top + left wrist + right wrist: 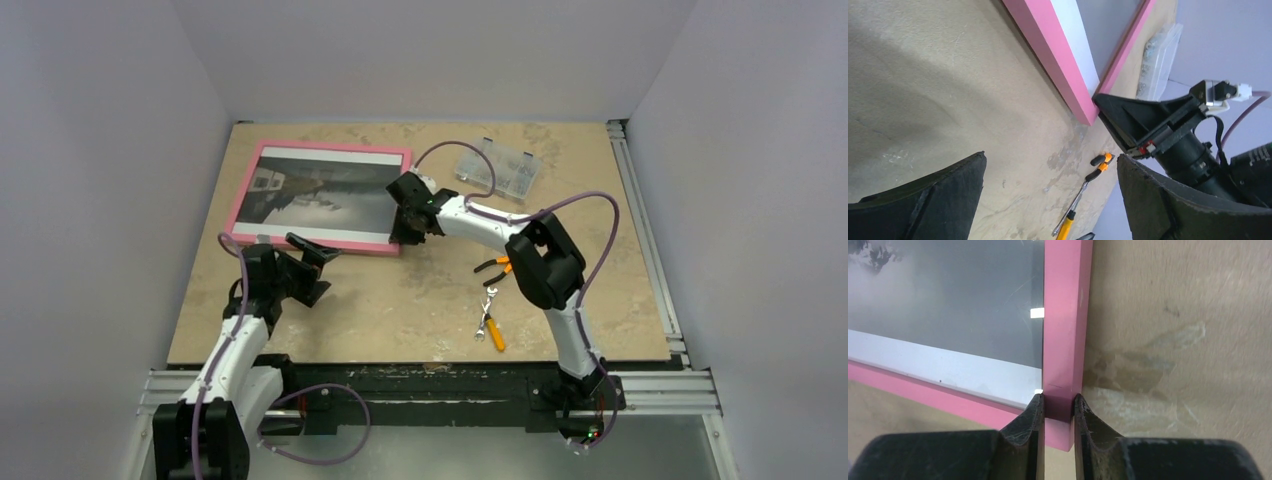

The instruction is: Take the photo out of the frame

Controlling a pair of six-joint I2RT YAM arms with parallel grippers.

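The pink frame [330, 240] lies at the back left of the table with the photo [320, 185] inside it, a dim grey scene with white margins. My right gripper [408, 232] is shut on the frame's right rail [1063, 315] just above its near right corner. In the right wrist view its gripper [1058, 407] has one finger on the photo side [948, 305] and one on the outer side. My left gripper [310, 262] stands open in front of the middle of the frame's near edge, with nothing between its fingers [1050, 170]. The frame's edge [1048, 50] shows above it.
A clear plastic parts box [500, 168] sits at the back, right of the frame. Orange-handled pliers [495, 268] and a yellow-handled wrench [490, 328] lie in front of the right arm. White walls close in the table on three sides.
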